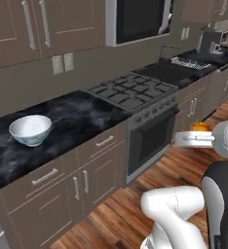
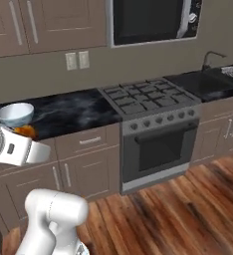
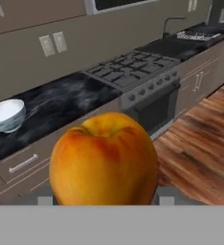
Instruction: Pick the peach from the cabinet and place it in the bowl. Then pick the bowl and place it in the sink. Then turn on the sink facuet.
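Carrying the peach (image 1: pixel 201 126) out over the wood floor (image 1: pixel 135 204) in the left base view: the gripper (image 1: pixel 196 138) sits at the right edge of frame, in front of the oven (image 1: pixel 152 138), with only the orange top of the fruit showing above the white hand. The bowl (image 1: pixel 30 130) stands upright near the left end of the black counter (image 1: pixel 82 116), well apart from the gripper, to the left of it and higher up. Right base view: the hand comes in at the left edge, the peach (image 2: pixel 25 131) pokes out just beyond it, and the bowl (image 2: pixel 15 114) sits close above it in frame, on the counter's (image 2: pixel 73 112) left end; the sink (image 2: pixel 208 84) lies far off at the right end, past the stove (image 2: pixel 148 97). I read that closeness as partly line of sight, since the other side shows a clear gap. Hand view: the peach (image 3: pixel 104 160) fills the lower middle, clamped in the gripper so the tips are hidden behind it; the grasp looks secure, fruit centred. The bowl (image 3: pixel 6 116) is at the left edge, up and left of the fruit. Judgement: next move is a carry leftward and up over the counter edge, then down into the bowl mouth; the bowl is round, so no axis to align.
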You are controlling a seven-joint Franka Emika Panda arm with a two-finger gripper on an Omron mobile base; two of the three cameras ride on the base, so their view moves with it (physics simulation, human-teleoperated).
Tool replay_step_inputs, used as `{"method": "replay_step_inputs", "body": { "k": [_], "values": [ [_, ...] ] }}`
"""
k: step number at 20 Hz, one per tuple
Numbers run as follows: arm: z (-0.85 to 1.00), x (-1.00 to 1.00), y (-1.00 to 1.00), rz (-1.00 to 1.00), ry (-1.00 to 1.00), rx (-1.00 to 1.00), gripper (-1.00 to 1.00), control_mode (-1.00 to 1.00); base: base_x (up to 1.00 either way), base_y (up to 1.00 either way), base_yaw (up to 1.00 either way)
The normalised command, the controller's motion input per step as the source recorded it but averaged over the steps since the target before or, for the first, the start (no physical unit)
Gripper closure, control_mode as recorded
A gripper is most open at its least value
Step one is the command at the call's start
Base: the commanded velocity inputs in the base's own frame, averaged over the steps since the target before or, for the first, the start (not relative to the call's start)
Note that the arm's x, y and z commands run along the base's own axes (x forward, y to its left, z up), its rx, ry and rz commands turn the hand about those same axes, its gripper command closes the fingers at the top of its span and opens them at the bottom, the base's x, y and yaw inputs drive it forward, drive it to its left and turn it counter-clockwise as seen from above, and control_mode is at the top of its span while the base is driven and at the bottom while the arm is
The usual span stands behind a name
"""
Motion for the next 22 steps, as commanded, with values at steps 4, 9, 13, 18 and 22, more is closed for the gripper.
{"method": "replay_step_inputs", "body": {
  "k": [4, 9, 13, 18, 22],
  "values": [
    [0.0, 0.0, 0.0, 0.0, 0.0, 0.0, 1.0, 1.0, 0.46, -0.04, 0.53],
    [0.0, 0.0, 0.0, 0.0, 0.0, 0.0, 1.0, 1.0, 0.42, 0.0, 0.53],
    [0.0, 0.0, 0.0, 0.0, 0.0, 0.0, 1.0, 1.0, 0.87, -0.14, 0.39],
    [0.0, 0.0, 0.0, 0.0, 0.0, 0.0, 1.0, 1.0, 0.98, -0.38, 0.19],
    [0.0, 0.0, 0.0, 0.0, 0.0, 0.0, 1.0, 1.0, 0.55, -0.22, 0.22]
  ]
}}
